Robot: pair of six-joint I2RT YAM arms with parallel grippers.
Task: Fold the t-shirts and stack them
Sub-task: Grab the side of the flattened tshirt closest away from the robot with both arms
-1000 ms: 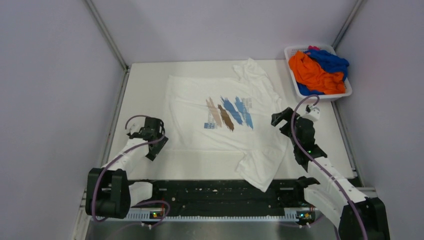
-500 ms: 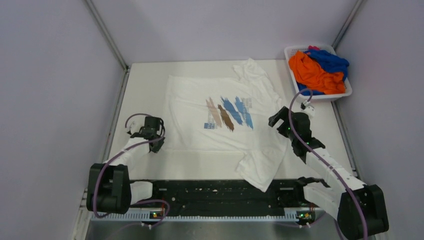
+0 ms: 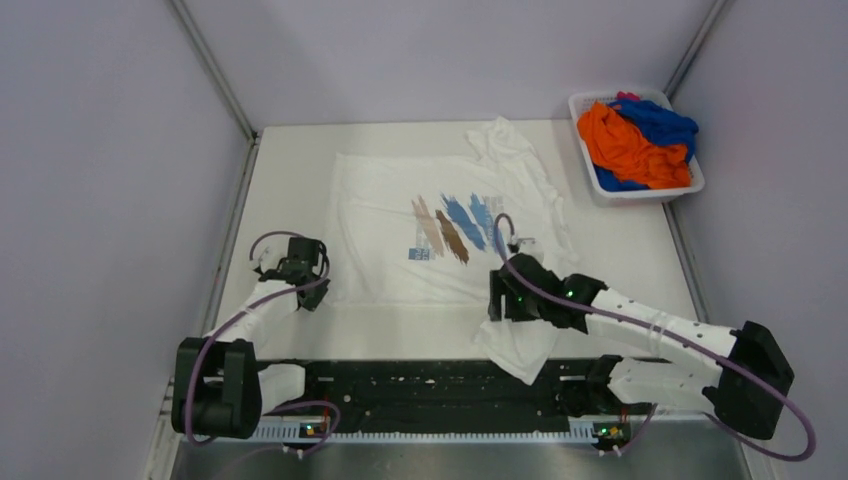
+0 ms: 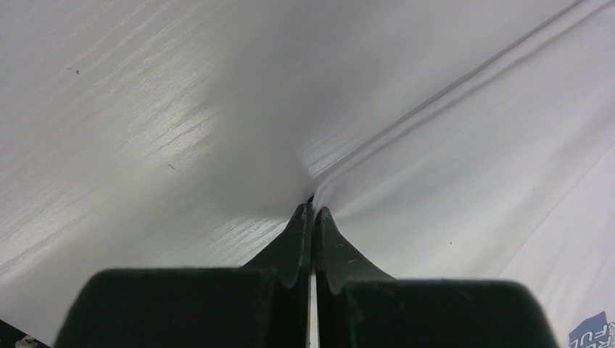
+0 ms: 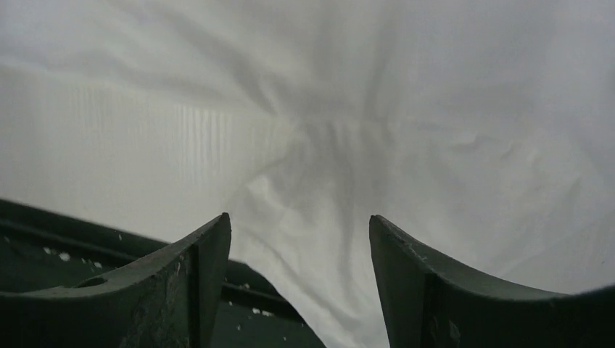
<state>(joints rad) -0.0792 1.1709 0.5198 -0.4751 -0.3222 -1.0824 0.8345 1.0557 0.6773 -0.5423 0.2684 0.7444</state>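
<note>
4 t-shirts show in the top view. 1 white t-shirt [image 3: 440, 215] with blue and brown brush strokes lies spread flat in the middle of the table [image 3: 290, 170], one sleeve bunched at upper right and another drooping over the black base rail [image 3: 400, 385] at lower centre. An orange t-shirt [image 3: 625, 145], a blue t-shirt [image 3: 662, 122] and a sliver of pink-red t-shirt [image 3: 627, 97] sit heaped in the white basket [image 3: 692, 186] at upper right. The left gripper [image 3: 319, 296] sits at the white shirt's lower left corner; the right gripper [image 3: 493, 299] reaches in low over the cloth at lower centre, just above the drooping sleeve.

From the left wrist, the left gripper [image 4: 312, 212] has its jaws pressed together, and the hemmed edge of the white t-shirt [image 4: 471, 181] runs down from the upper right into the tips, so it appears to pinch that corner. Bare table [image 4: 130, 130] fills the left half.

From the right wrist, the right gripper [image 5: 299, 225] has its jaws well apart, holding nothing, with wrinkled white t-shirt [image 5: 326, 145] between and beyond them and the base rail [image 5: 43, 246] at lower left.

Judging by this, the first fold of the white shirt is being set up. Next, the right jaws need to close on the near edge, gathering both layers, before both grippers open again.
</note>
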